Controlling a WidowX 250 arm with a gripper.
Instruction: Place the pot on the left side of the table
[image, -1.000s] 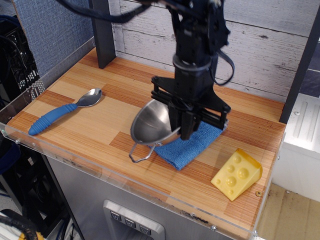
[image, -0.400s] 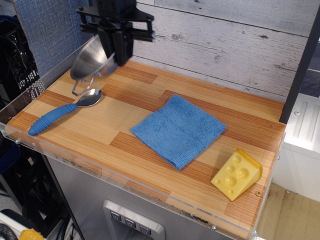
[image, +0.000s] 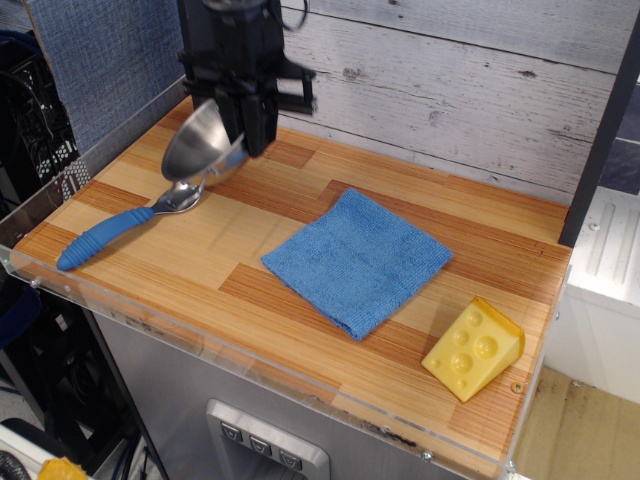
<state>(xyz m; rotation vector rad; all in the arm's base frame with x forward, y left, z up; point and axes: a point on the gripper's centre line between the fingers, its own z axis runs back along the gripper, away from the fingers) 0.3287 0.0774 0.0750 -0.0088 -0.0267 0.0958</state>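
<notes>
One spoon (image: 130, 220) lies at the worktop's (image: 300, 310) left edge. Just above its bowl, the pincer (image: 245, 125) grips the tilted pot (image: 200, 145) by its rim. Lowered here, the pot could land on the spoon and rock. Cloth (image: 358, 260) and cheese (image: 473, 348) sit rightward.

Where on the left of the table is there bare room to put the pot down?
The gripper holds the pot tilted, right over the spoon bowl, so that spot is crowded. Bare table lies between spoon and cloth, and along the back wall behind the pot.
</notes>
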